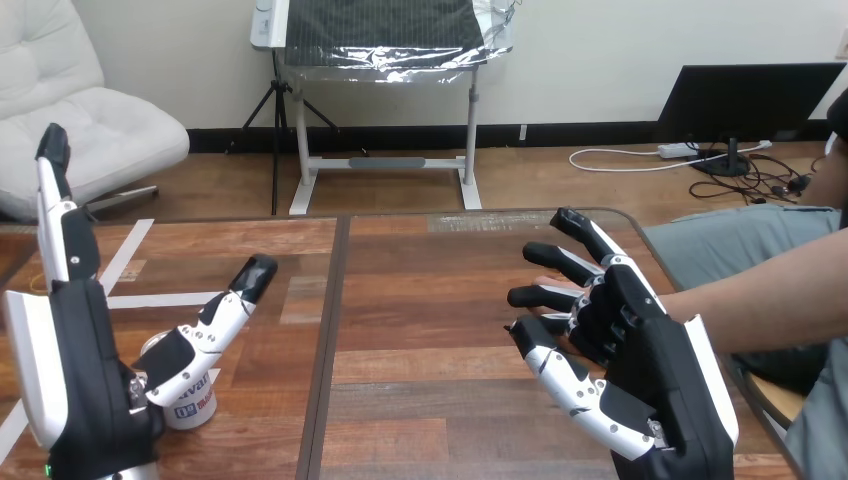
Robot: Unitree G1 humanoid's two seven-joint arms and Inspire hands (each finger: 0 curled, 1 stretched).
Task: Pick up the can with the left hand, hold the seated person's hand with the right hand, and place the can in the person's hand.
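Blue lettering marks the white side of the can point(192, 408), standing on the table just right of the left hand point(85, 400) and under its thumb. The thumb covers part of the print, and what remains is too broken to read. No other text is legible.

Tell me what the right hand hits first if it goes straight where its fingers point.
Probably the left hand: the right hand points mostly left over the brown wooden table.
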